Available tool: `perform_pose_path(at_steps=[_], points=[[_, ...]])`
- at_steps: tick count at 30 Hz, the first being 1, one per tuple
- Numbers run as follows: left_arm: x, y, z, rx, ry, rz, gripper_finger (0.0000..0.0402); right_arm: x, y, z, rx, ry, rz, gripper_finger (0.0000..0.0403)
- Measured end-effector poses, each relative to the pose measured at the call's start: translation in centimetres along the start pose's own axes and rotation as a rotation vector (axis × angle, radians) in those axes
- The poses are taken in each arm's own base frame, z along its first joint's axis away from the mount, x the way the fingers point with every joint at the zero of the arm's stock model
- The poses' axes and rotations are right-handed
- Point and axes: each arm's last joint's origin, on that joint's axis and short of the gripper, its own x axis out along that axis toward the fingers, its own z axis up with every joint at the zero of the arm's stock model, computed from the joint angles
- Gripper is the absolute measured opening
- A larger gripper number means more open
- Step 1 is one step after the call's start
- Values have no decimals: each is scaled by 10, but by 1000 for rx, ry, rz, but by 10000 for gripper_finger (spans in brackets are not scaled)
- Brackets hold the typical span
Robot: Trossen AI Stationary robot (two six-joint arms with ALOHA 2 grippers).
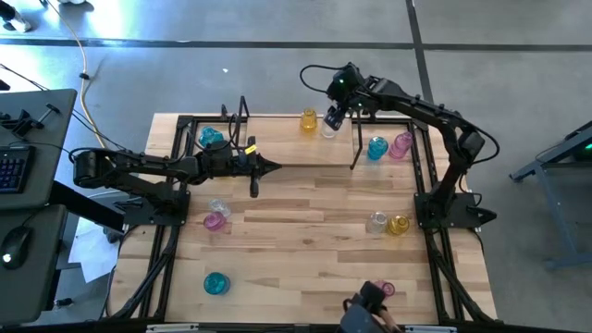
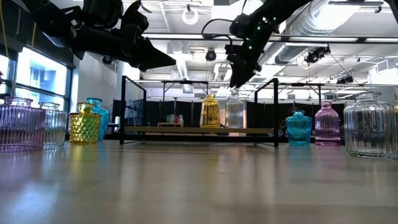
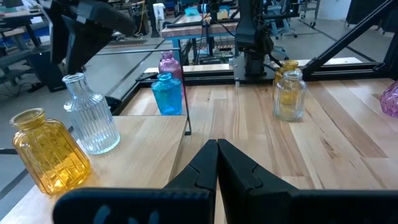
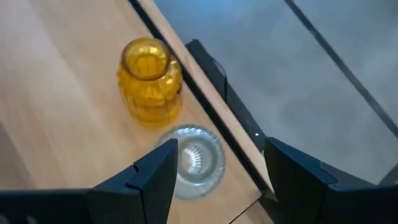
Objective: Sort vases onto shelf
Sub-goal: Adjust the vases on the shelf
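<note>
The shelf (image 1: 301,166) is a wooden board on a thin black frame standing across the far middle of the table. A yellow vase (image 2: 209,112) and a clear ribbed vase (image 2: 234,113) stand side by side, upright on their bases, on its tier. My right gripper (image 4: 221,148) is open, slanting down just above the clear vase (image 4: 196,162). Its fingers stand apart over the vase's mouth and touch nothing. My left gripper (image 1: 275,167) is shut and holds nothing. It hovers level over the table's middle, pointing right along the shelf.
More vases stand on the table. A teal vase (image 1: 212,138) is far left, and a clear-and-pink pair (image 1: 216,215) is at left. A teal vase (image 1: 215,283) is near left, teal (image 1: 376,148) and pink (image 1: 400,145) ones far right, and clear (image 1: 377,222) and yellow (image 1: 399,225) ones at right. A black rail frame (image 1: 430,185) edges the table.
</note>
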Motion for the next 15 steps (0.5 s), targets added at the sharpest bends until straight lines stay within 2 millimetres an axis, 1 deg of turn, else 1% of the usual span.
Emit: perform_pose_path(at_steps=[6,12,15], points=[[0,0,0,1,-1,0,0,2,1,0,3,-2,28,220],[0,0,0,1,-1,0,0,19,2,-4,9,47,24,220],[0,0,0,1,0,1,0,24,2,-5,16,62,24,220]])
